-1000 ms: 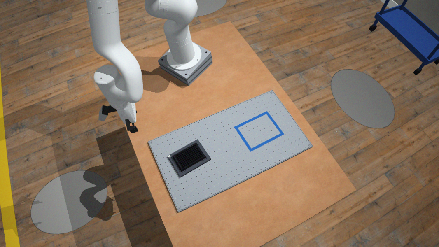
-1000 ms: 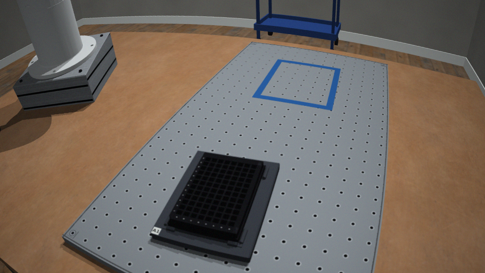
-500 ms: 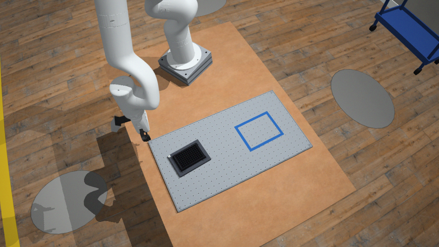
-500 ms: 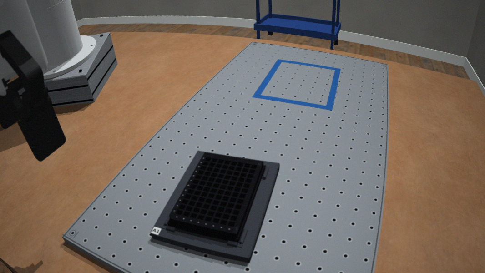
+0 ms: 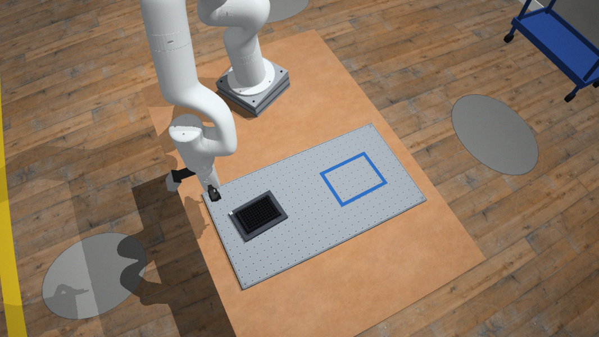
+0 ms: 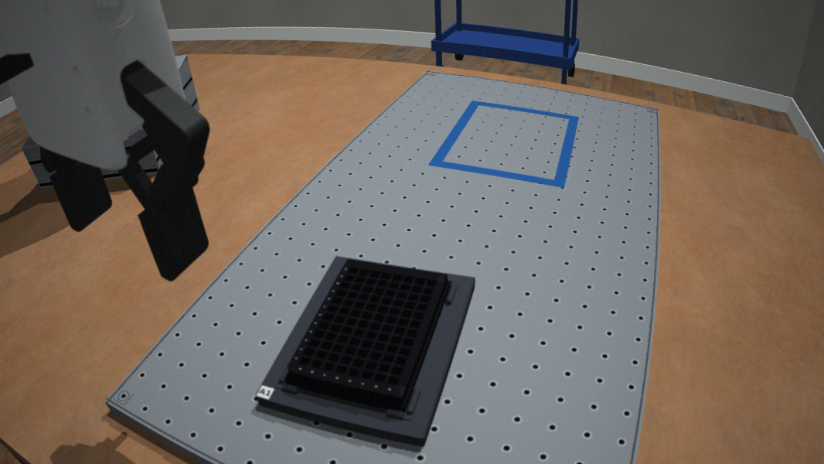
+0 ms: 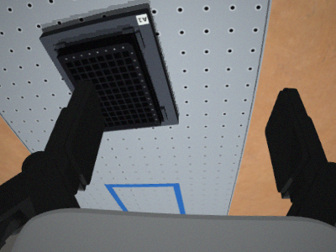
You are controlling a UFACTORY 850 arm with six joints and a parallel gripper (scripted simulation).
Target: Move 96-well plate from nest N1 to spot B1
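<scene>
The black 96-well plate (image 5: pixel 257 214) sits flat in the dark grey nest at the left end of the perforated deck; it also shows in the exterior view (image 6: pixel 369 331) and in the wrist view (image 7: pixel 109 81). The blue taped outline (image 5: pixel 353 178) lies empty toward the deck's other end, and shows in the exterior view (image 6: pixel 507 142) and in the wrist view (image 7: pixel 147 198). My gripper (image 5: pixel 213 193) is open and empty, above the deck's back-left corner, up and to the side of the plate; it also shows in the exterior view (image 6: pixel 129 230) and in the wrist view (image 7: pixel 185 143).
The robot base (image 5: pixel 252 85) stands on the brown mat behind the deck. A blue cart (image 5: pixel 557 41) is at the far right. Grey floor discs (image 5: pixel 494 133) lie off the mat.
</scene>
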